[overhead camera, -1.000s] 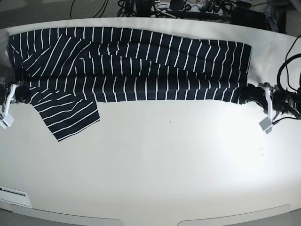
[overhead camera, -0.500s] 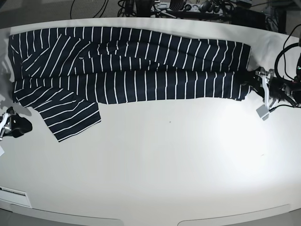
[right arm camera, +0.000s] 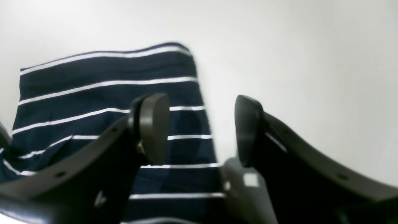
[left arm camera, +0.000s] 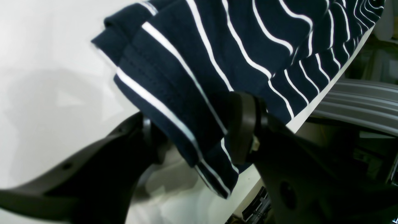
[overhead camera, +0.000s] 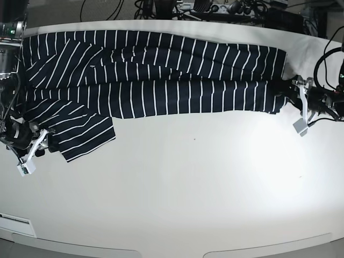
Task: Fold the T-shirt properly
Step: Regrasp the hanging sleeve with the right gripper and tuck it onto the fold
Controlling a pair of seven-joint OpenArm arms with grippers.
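Note:
The T-shirt [overhead camera: 161,75], dark navy with thin white stripes, lies folded into a long band across the far half of the white table [overhead camera: 188,183]. One sleeve [overhead camera: 80,134] sticks out toward the front at the left. My left gripper [overhead camera: 286,97] is at the shirt's right end. In the left wrist view its jaws [left arm camera: 196,137] stand apart, with the hem corner [left arm camera: 174,93] between them and touching the right finger. My right gripper [overhead camera: 49,142] is open beside the sleeve. In the right wrist view [right arm camera: 199,130] the sleeve [right arm camera: 93,93] lies behind its left finger.
Cables and equipment [overhead camera: 215,8] crowd the table's far edge. The right arm's body [overhead camera: 8,54] rises over the shirt's left end. Black cables [overhead camera: 328,59] loop by the left arm. A white label [overhead camera: 13,219] sits at the front left edge.
My right gripper let go of the shirt's left end, dropped toward the front, then moved right to the sleeve. The left gripper shifted slightly back with the shirt's right end.

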